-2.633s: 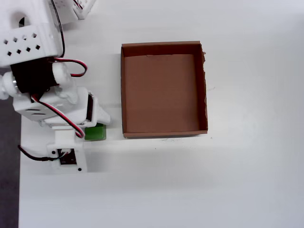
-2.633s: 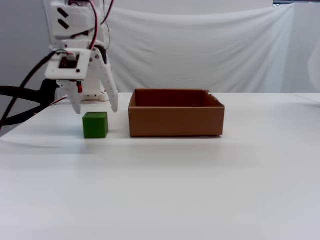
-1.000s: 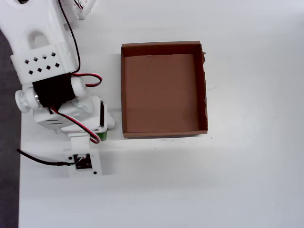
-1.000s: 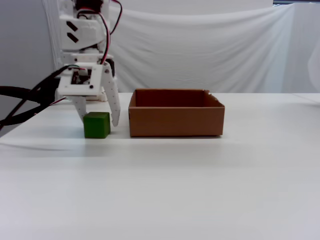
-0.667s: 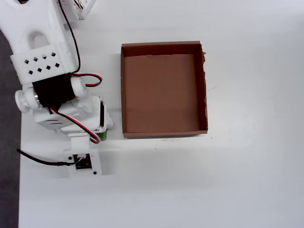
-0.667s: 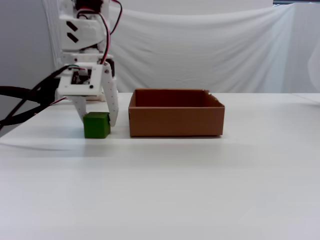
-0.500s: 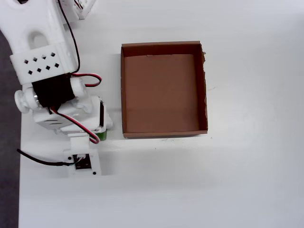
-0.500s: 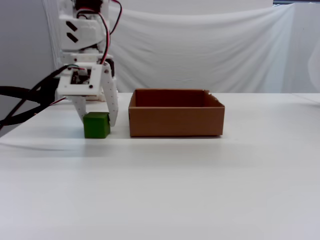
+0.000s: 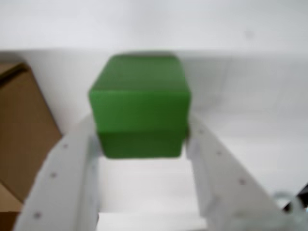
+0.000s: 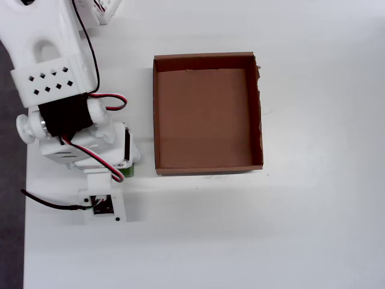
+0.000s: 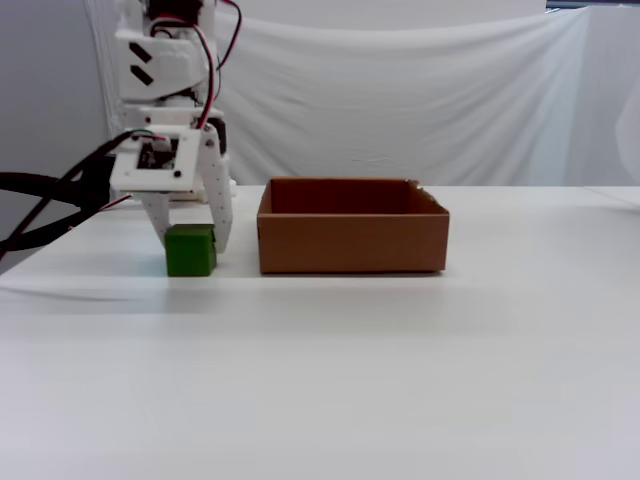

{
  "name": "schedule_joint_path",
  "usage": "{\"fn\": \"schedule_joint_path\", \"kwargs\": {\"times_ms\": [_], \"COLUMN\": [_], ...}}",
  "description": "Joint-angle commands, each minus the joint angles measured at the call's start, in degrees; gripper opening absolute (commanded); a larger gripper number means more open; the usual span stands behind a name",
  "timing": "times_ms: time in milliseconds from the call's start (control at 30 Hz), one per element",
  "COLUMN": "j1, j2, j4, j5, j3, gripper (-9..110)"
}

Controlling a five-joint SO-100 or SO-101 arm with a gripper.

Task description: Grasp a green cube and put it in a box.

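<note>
Squarely on the white table (image 11: pixel 400 380) sits the green cube (image 11: pixel 190 251), flat on one face, its sides roughly parallel to the walls of the box (image 11: pixel 352 240); being a cube, it has no long axis. It stands just beside the box's left wall in the fixed view, outside it. The arm (image 10: pixel 51 72) reaches down from above, fingers pointing at the table. The gripper (image 9: pixel 142 139) is closed to the cube's width, one white finger (image 9: pixel 72 168) against each side of it in the wrist view.
</note>
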Motion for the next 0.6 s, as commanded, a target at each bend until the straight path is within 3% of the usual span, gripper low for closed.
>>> {"fn": "schedule_joint_path", "kwargs": {"times_ms": [0,567], "j1": [0.0,-7.7], "j2": [5.0,21.0], "j4": [1.0,13.0], "j5": [-0.1,5.3], "j3": [-1.6,-2.8], "gripper": [14,13]}}
